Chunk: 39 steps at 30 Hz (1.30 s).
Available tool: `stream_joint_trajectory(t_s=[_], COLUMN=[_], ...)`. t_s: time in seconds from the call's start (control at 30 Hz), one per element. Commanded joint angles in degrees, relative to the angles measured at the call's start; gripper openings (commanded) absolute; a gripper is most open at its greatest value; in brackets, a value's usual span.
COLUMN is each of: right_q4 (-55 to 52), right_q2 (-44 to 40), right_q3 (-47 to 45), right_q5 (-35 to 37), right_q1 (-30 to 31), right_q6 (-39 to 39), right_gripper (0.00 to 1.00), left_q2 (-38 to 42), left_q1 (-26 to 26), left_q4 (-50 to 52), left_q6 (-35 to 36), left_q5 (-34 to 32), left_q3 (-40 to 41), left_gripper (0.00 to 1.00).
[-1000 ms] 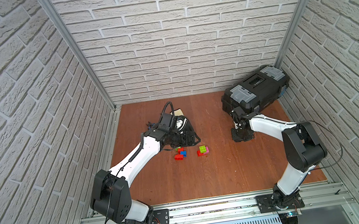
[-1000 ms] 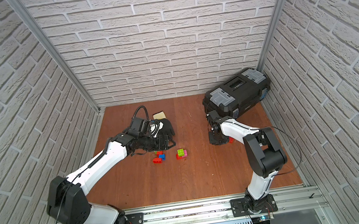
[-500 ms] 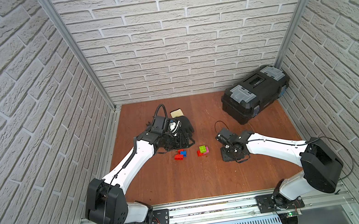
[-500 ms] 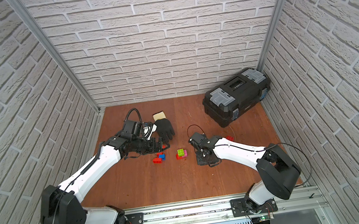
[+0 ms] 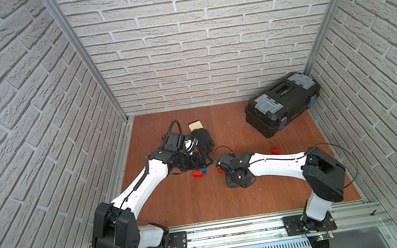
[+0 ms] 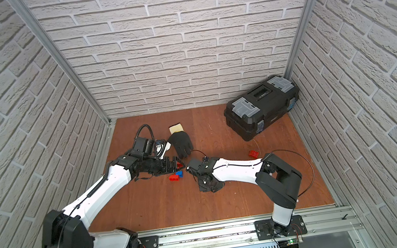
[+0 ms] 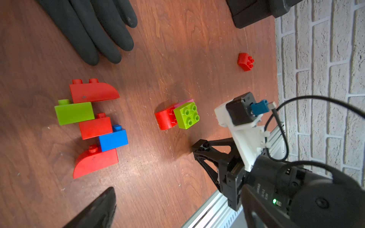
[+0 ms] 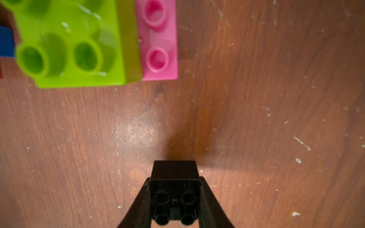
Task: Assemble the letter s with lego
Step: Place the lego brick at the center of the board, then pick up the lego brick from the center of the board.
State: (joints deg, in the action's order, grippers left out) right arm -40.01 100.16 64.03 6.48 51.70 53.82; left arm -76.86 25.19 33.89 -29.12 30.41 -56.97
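ok so, starting at the right gripper [image 8: 174, 185]: it's clamped on a little black brick [image 8: 174, 167], studs up toward its own camera, low over the wooden table [image 8: 276, 118]. Can't tell if it's actually touching.

Straight ahead across a short gap is the lime green square brick [image 8: 79, 43], stacked half over a pink brick [image 8: 159, 39], studs up too. The pink one's two free studs are the bit most in line with the black brick. A red rounded brick [image 7: 166, 119] butts against the green on the side nearer the black glove [image 7: 88, 29].

Further on toward the glove is the half-built S [image 7: 95, 127]: red, green, red, blue, red, lying flat. Its long axis runs straight away from the glove's fingertips, with the near end just short of them. The left gripper [image 5: 203, 161] hangs over it, jaws wide, holding nothing.

One stray red brick [image 7: 245, 61] sits well away from the glove, over toward the toolbox [image 5: 282, 106].

My guess is the black brick gets set down on the bare table, in front of the green/pink clump. The right arm is clearly nearer the green/pink clump and only needs to set it down. The S would mean reaching past the clump into the left arm's space.
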Motion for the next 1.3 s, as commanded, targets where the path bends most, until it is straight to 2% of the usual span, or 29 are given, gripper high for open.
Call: stream_joint_trajectory(t_s=[0.0,0.3,0.5,0.8,0.9,1.1,1.27], right_q4=[0.7,-0.1,0.4,-4.3,-6.4,-8.2,-7.1], right_q2=[1.4,4.2,4.2,-4.8,-8.5,-14.2,-18.7], right_q3=[2.0,3.5,3.5,2.5,1.4,-0.9,-2.8], right_q5=[0.5,1.4,0.8,2.6,3.4,0.6,-2.8], right_q1=[1.1,1.6,1.6,-0.7,-3.6,-13.2,-22.6], right_q6=[2.0,2.3,2.7,-0.4,-4.8,-24.8,-38.2], right_gripper=[0.34,0.38,0.5,0.64,0.66,0.7,0.72], left_q2=[1.9,1.8,1.5,2.0,2.2,1.3,-0.9], left_q1=[-0.6,-1.1,-1.3,-1.2,-0.9,3.4,6.1], left_q4=[-0.7,-0.8,-0.8,-0.3,-0.6,-2.0,-3.4], left_q6=[1.2,1.6,1.9,1.8,1.3,-0.1,-1.4], left_q5=[1.1,1.8,2.1,2.5,1.7,-1.0,-1.9], left_q3=[0.8,1.4,1.6,1.3,1.0,-1.3,-3.0], left_gripper=[0.98,0.98,0.98,0.98,0.98,0.98,0.98])
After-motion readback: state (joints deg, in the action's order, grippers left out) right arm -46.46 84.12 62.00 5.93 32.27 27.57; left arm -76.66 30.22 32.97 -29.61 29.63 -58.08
